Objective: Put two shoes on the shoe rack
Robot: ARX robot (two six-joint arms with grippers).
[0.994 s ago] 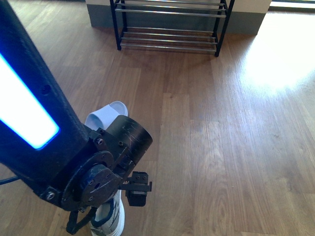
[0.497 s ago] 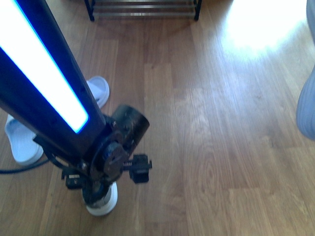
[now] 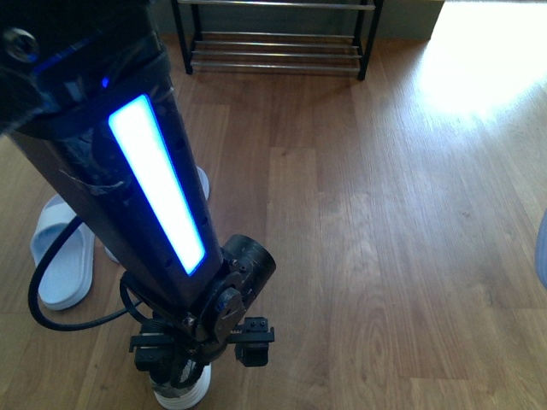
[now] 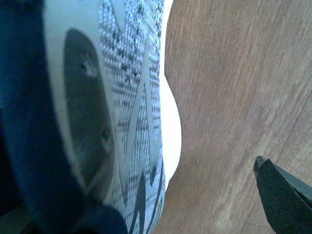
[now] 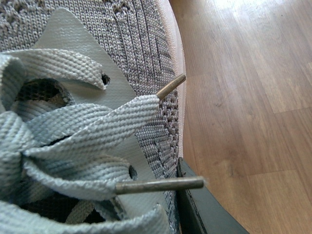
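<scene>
Presently the first sneaker [image 4: 139,92] sits on the wood floor [image 3: 385,256] close under the robot, well short of the shoe rack [image 3: 273,61] at the far end. Only its white sole and a patch of its grey upper show in my front view. Left tool [image 3: 203,354] is down over it and looks wide: one finger [image 4: 282,192] stands clear of the sole, the other hidden. Second sneaker [image 5: 73,122] fills the right wrist view, laces up. Right tool [image 5: 202,209]: one finger lies against the knit side; I cannot tell its grip. Pale slide sandals [image 3: 64,256] lie left of the arm.
</scene>
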